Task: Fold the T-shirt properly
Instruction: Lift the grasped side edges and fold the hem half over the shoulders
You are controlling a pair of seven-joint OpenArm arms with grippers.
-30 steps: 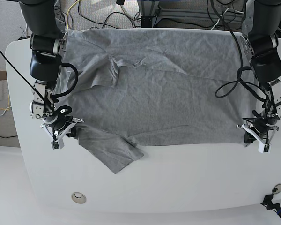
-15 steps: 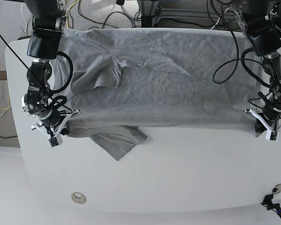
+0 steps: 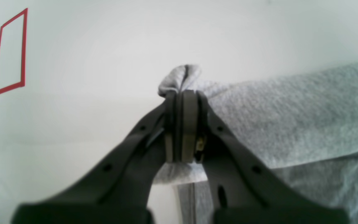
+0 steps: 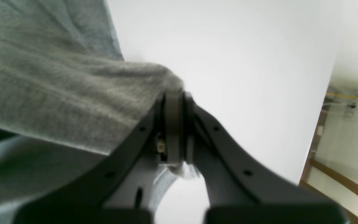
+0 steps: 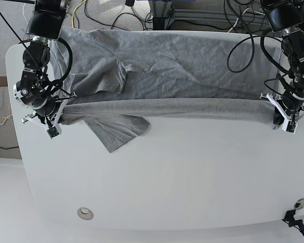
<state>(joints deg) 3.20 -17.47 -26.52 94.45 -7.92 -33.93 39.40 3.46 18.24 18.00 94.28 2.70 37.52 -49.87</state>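
The heather-grey T-shirt (image 5: 167, 71) lies spread across the back half of the white table (image 5: 167, 172), plain side showing, its near hem lifted into a taut band. My left gripper (image 5: 282, 115) at the base view's right is shut on one hem corner; in its wrist view the pads (image 3: 189, 124) pinch a tuft of T-shirt (image 3: 291, 115). My right gripper (image 5: 54, 121) at the left is shut on the other corner of the T-shirt (image 4: 57, 102), cloth bunched at its fingertips (image 4: 174, 124). One sleeve (image 5: 119, 131) hangs down below the lifted band.
Cables (image 5: 116, 17) and a metal frame (image 5: 192, 10) run behind the table's far edge. A round hole (image 5: 84, 213) sits near the front left. A red outlined rectangle (image 3: 9, 53) is marked on the table beside my left gripper.
Both grippers have lifted and carried the near hem toward the back of the table, folding it over. The loose sleeve has dragged along, up and leftward.
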